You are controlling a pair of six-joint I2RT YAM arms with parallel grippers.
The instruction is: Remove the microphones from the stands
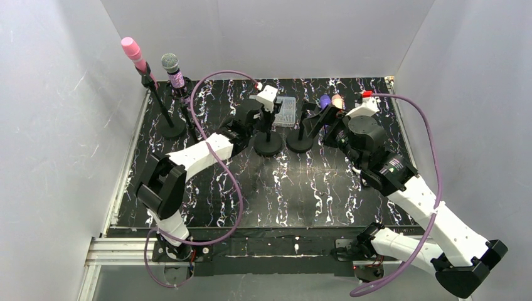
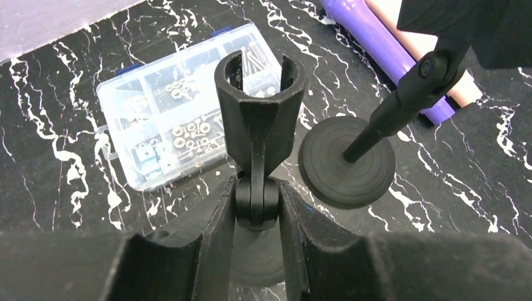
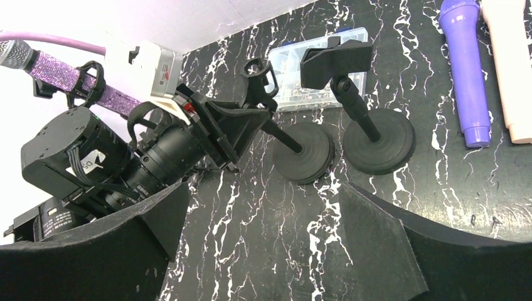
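Your left gripper (image 2: 256, 202) is clamped on the swivel joint of a short stand (image 2: 258, 119), and that stand's clip is bare. Your right gripper (image 3: 260, 251) hangs with its jaws spread wide, holding nothing. Ahead of it and to its right, the purple microphone (image 3: 464, 69) lies flat on the table (image 3: 263, 207), with a peach microphone (image 3: 511, 63) just beside it. A second stand (image 3: 370, 125) sits between the two grippers. In the far left corner, a pink microphone (image 1: 133, 50) and a glittered microphone (image 1: 172, 69) sit in tall stands (image 1: 164, 113).
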